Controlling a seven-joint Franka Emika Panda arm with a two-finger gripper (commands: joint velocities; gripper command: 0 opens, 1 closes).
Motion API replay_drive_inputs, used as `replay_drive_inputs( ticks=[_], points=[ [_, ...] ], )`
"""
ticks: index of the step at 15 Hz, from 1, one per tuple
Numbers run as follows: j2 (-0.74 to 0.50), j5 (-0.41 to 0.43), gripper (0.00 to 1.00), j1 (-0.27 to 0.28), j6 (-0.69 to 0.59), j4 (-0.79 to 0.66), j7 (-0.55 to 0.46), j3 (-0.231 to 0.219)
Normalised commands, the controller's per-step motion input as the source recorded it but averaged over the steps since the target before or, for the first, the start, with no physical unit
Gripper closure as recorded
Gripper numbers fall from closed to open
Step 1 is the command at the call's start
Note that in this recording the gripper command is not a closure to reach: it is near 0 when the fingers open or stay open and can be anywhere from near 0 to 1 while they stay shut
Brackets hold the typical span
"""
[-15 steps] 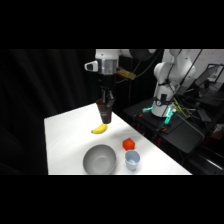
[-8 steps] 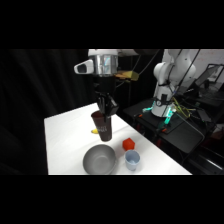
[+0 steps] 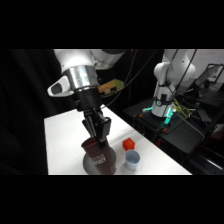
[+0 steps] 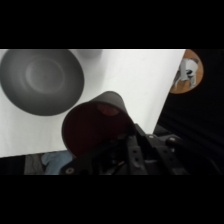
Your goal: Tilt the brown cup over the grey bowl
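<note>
The brown cup (image 3: 98, 156), dark with white lettering, hangs in front of the grey bowl (image 3: 88, 166), which shows only as a dark rim behind the cup's base. My gripper (image 3: 97, 135) comes down from above and is shut on the cup's rim. In the wrist view the cup (image 4: 92, 125) has its open mouth towards the camera and sits at the lower right of the wide grey bowl (image 4: 40, 80). The black linkage of the gripper (image 4: 120, 142) hides the cup's lower side. The cup is clearly tilted.
A small pale cup (image 3: 132, 160) and a red object (image 3: 128, 144) sit on the white table (image 3: 62, 142) just right of the bowl. A second white robot (image 3: 167, 90) stands on a dark bench at the upper right. The table's right edge (image 4: 167, 90) is near.
The arm has carried the brown cup from the table's middle towards the front, over the grey bowl. The yellow banana is now hidden from view.
</note>
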Motion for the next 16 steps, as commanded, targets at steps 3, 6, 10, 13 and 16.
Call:
replay_drive_inputs(
  ticks=[3,6,10,13,16],
  points=[
    [0.34,0.522,0.2,-0.328,-0.58,0.54,-0.47,0.157],
    [0.22,0.518,0.2,-0.266,-0.6,0.4,-0.36,0.076],
    [0.16,0.553,0.2,-0.172,-0.56,0.28,-0.27,-0.012],
    [0.11,0.49,0.2,-0.058,-0.46,0.2,-0.17,-0.094],
    [-0.03,0.131,0.2,0.127,-0.11,0.08,-0.02,-0.198]
  ],
)
